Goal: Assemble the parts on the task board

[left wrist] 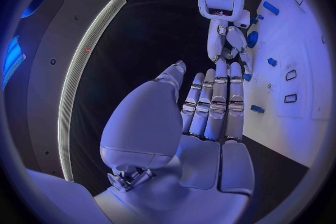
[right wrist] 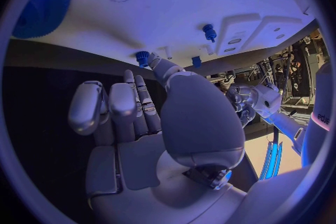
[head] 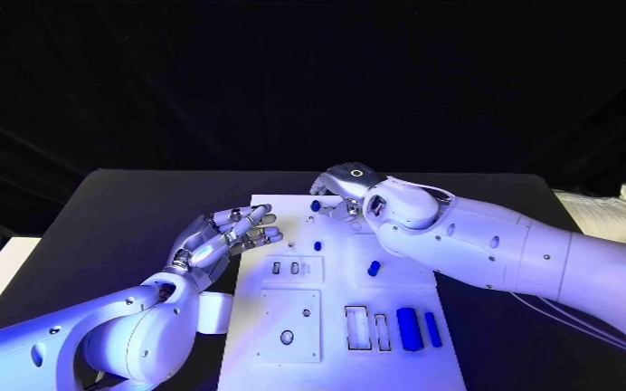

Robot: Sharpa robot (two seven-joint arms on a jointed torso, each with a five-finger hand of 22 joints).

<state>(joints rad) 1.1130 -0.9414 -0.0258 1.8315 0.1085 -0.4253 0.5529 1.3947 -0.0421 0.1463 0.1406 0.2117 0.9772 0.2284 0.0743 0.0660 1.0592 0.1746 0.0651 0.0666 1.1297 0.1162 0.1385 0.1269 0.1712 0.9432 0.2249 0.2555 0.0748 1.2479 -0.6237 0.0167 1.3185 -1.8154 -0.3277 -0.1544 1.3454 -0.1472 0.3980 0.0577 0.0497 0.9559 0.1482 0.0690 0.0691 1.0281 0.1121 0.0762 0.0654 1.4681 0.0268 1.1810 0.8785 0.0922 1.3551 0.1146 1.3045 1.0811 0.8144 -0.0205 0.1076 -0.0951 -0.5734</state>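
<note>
The white task board [head: 346,355] lies in the middle of the black table. My right hand [head: 345,197] reaches over its far end, and a fingertip [right wrist: 158,63] sits right beside a small blue peg [head: 316,204] [right wrist: 143,57] standing there; I see nothing pinched. My left hand [head: 230,233] [left wrist: 210,106] hovers at the board's left edge with straight fingers and holds nothing. Two more blue pegs [head: 317,245] [head: 374,268] stand mid-board. Two long blue bars [head: 410,328] lie near its right front. My right hand [left wrist: 227,39] shows ahead in the left wrist view.
Rectangular slots [head: 357,326] and a raised plate with a hole [head: 289,323] occupy the board's near half. A large blue toothed disc [right wrist: 42,5] sits on the board beyond my right hand. Bare black table [head: 130,219] lies to the left of the board.
</note>
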